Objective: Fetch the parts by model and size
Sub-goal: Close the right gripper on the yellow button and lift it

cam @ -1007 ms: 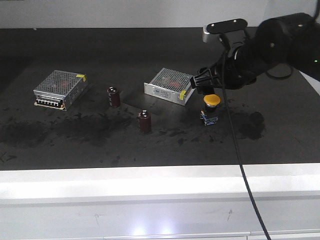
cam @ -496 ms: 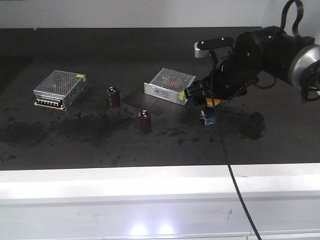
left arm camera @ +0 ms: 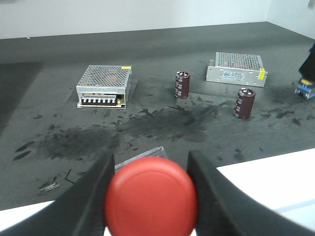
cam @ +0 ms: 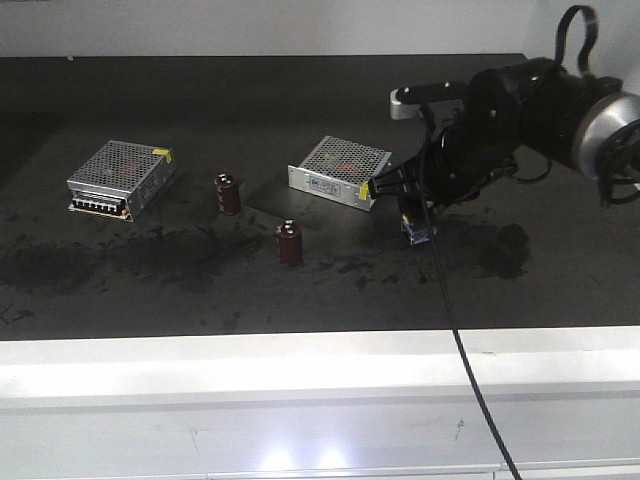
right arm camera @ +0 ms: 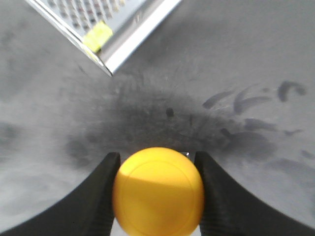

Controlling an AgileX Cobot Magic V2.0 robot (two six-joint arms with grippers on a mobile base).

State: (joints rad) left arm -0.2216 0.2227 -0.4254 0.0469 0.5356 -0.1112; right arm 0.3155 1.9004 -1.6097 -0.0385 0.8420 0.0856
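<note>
Left gripper (left arm camera: 150,164): both black fingers (left arm camera: 93,196) closed in against the sides of the red push-button switch (left arm camera: 151,199), clamped on its mushroom cap. The cap fills the gap between them and the base is hidden under it. The switch is held over the near pale edge of the table (cam: 200,100), as the left wrist view shows. Right gripper (right arm camera: 156,162): down low over the table, fingers (right arm camera: 101,191) hugging both flanks of the yellow push-button switch (right arm camera: 157,194), gripping its cap. In the front view only the switch's blue-grey base shows beneath the gripper, lifted slightly off the dark surface just beside the front right corner of the right power supply box (cam: 340,170). That box has a white label (left arm camera: 231,75) with a blue mark on its side wall and a yellow sticker (right arm camera: 98,35) at the corner. I cannot read the writing on either. The left power supply box (cam: 120,178) also has a yellow sticker on a far corner and a row of terminals facing me. Two brown capacitors (cam: 228,193) stand upright between the boxes, one nearer the front than the other, well apart from both grippers.
</note>
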